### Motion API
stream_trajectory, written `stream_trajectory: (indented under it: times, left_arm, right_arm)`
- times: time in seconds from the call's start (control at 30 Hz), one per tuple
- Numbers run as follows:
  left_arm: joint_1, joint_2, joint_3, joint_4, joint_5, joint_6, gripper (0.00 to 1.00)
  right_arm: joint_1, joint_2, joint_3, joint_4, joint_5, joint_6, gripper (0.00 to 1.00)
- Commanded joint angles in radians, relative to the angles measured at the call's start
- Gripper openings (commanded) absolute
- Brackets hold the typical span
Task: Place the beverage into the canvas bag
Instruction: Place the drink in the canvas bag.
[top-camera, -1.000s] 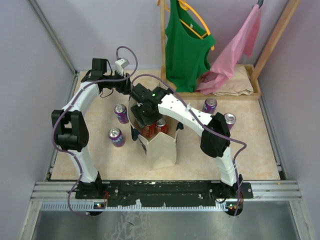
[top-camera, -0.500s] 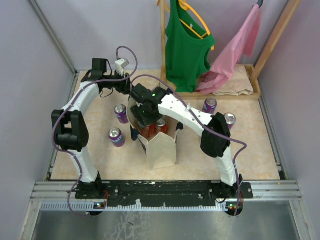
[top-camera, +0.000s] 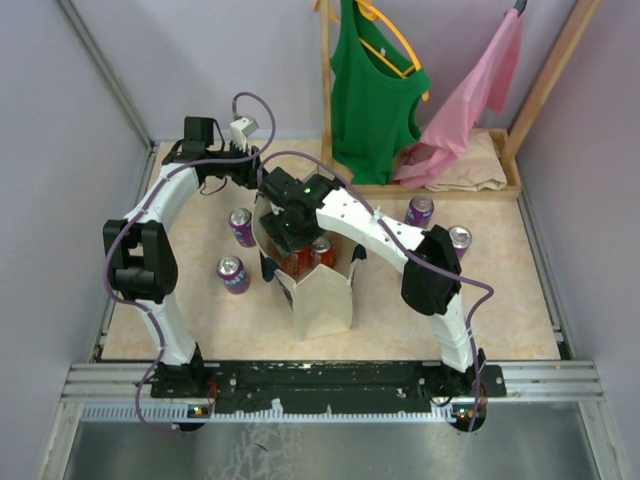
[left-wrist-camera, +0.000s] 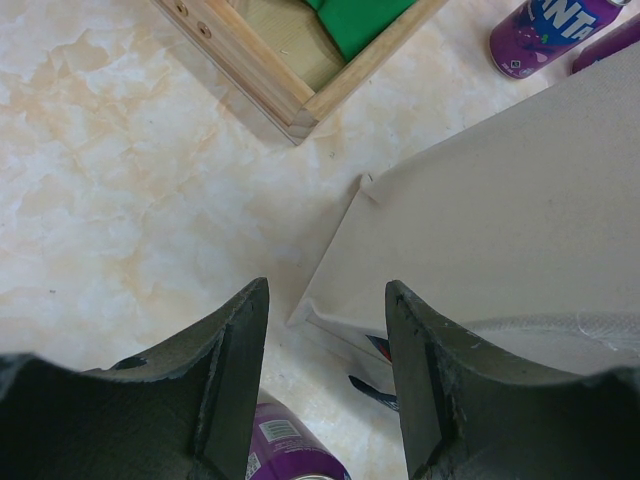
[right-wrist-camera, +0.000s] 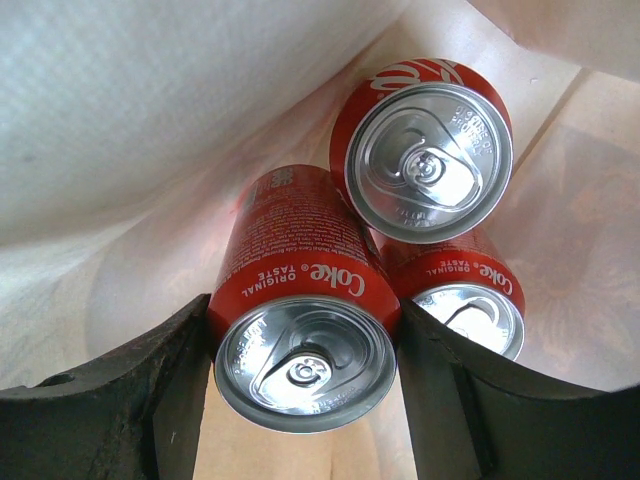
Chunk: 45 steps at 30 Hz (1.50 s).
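Hanging over the open mouth of the cream-beige canvas bag with dark navy handles (top-camera: 322, 298) in the top external view, the right gripper (top-camera: 291, 232) is sitting partly inside it. Its jaws are hiding under the wrist here. The bag is standing upright on the pale marbled table (top-camera: 500, 310). Red can tops (top-camera: 322, 248) are showing inside the bag, just beside the gripper. The left gripper (top-camera: 258, 186) is hovering just behind the bag's far left corner. A purple drink can (top-camera: 242, 226) and a second one (top-camera: 232, 273) are standing left of the bag, and a third purple can (top-camera: 420, 210) and a fourth (top-camera: 459, 238) are standing right of it. A wooden rack with a green top (top-camera: 372, 90) is standing behind the bag

In the left wrist view, the left gripper (left-wrist-camera: 325, 370) is holding its jaws apart with nothing between them, above the bag's outer wall (left-wrist-camera: 500, 200) near a corner. A purple can (left-wrist-camera: 290, 452) is sitting just beside that corner

In the right wrist view, the right gripper (right-wrist-camera: 305, 350) is clamping the red aluminium Coke can (right-wrist-camera: 300, 320), one dark finger pressing on each side. This can is sitting inside the bag, top towards the camera, just beside two other red cans (right-wrist-camera: 425, 150). Whether it is resting on the bag's floor I cannot tell
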Motion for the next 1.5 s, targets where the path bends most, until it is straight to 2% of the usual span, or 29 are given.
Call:
stream_trajectory:
  times: [0.0,0.17,0.37,0.77,1.27,1.4,1.47]
  left_arm:
    - [0.001,0.002,-0.009,0.016,0.029,0.000,0.57]
    - [0.000,0.003,-0.007,0.019,0.028,-0.001,0.56]
    - [0.000,0.004,-0.007,0.016,0.028,-0.001,0.56]
    - [0.000,0.013,-0.004,0.022,0.031,-0.009,0.56]
    - [0.001,0.013,-0.007,0.025,0.032,-0.010,0.56]
    - [0.001,0.018,-0.002,0.025,0.036,-0.010,0.56]
    - [0.000,0.019,0.001,0.026,0.034,-0.011,0.56]
  right_arm:
    - [0.005,0.017,-0.012,0.002,-0.050,-0.046,0.40]
    - [0.011,0.023,-0.013,-0.010,-0.061,-0.083,0.24]
    - [0.020,-0.002,-0.025,0.014,-0.055,-0.116,0.10]
    - [0.039,-0.051,-0.089,0.067,-0.037,-0.196,0.00]
    - [0.047,-0.073,-0.122,0.126,-0.028,-0.231,0.01]
    - [0.047,-0.077,-0.128,0.138,-0.028,-0.231,0.13]
    - [0.047,-0.078,-0.128,0.142,-0.026,-0.233,0.30]
